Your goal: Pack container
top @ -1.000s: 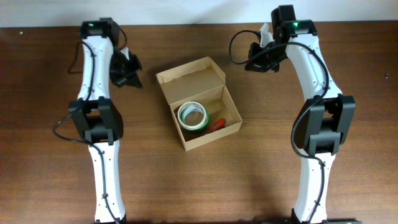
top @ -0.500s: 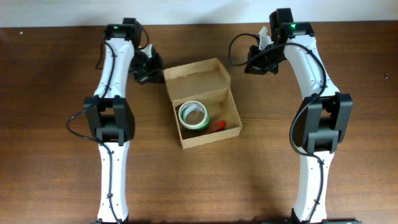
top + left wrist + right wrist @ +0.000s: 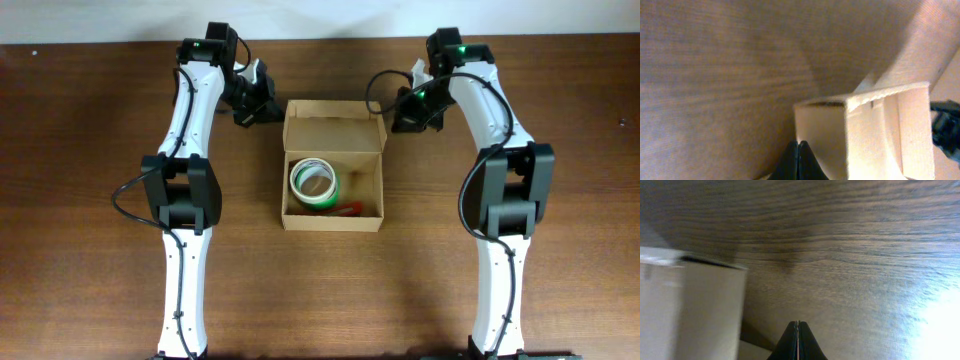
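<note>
Flanking the raised flap of the container, which sits mid-way on the wooden surface holding a tape roll and a red item, the left gripper and right gripper both show jaws pressed together, so an uneven nudge could skid the light box or crease its lid.

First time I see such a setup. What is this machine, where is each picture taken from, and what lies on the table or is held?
Two white robot arms work at a wooden table. One picture looks down from above. The other two come from cameras on each wrist, so the dark wedge at their bottom is that arm's own fingers. An open cardboard container stands between the arms, holding a tape roll and something red. The left gripper and right gripper flank its lid end, both shut, holding nothing.
</note>
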`<state>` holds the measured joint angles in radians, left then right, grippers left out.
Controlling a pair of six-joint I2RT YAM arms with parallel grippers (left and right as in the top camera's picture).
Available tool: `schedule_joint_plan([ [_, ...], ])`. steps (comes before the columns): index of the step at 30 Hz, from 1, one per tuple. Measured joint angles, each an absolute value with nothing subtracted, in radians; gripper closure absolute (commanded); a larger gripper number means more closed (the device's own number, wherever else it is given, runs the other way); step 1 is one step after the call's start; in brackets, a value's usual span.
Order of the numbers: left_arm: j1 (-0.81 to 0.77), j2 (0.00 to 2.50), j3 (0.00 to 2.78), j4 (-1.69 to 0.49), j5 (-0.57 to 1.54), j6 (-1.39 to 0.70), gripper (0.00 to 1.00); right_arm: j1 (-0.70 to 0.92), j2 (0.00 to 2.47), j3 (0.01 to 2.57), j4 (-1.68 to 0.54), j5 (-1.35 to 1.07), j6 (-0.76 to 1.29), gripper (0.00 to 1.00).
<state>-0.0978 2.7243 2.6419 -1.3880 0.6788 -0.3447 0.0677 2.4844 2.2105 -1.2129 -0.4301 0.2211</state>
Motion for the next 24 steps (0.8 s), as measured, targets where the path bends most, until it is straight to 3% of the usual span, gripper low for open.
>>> schedule_joint_plan([
  [24, -0.112, 2.808, 2.606, -1.286, 0.864, -0.363, 0.98, 0.076, 2.500, 2.210, -1.178, -0.602, 0.126, 0.96],
])
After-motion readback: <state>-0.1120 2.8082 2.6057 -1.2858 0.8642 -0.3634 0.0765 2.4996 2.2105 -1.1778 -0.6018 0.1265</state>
